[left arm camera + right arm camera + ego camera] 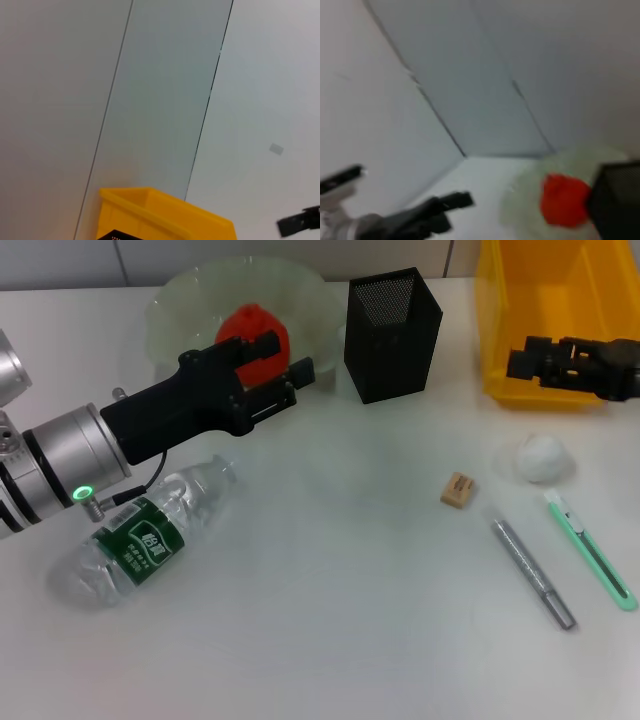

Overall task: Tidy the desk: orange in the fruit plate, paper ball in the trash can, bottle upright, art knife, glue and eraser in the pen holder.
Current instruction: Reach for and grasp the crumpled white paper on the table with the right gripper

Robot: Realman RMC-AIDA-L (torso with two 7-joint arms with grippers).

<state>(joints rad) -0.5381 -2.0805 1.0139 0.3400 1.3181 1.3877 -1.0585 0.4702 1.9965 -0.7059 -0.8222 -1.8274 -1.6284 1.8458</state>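
Fingers of the left gripper (285, 365) stood parted and empty at the near rim of the pale green glass fruit plate (175, 300), just in front of the red-orange orange (250, 330) lying in that plate. Whether the right gripper (520, 358), over the yellow plastic bin (500, 320) well to the right of the plate, was parted or clenched I could not tell.

Near the plate's front edge lay the clear plastic water bottle with the green label (145, 535), on its side on the white table (330, 620). It looked nearly empty, so light, smooth and easily crushed; I judged the labelled middle the safest hold.

Only the head view showed the bottle. The right wrist view showed the orange (563, 199) in the plate from the side; the left wrist view showed merely wall, bin, the black mesh holder's top edge and the other gripper's tip.
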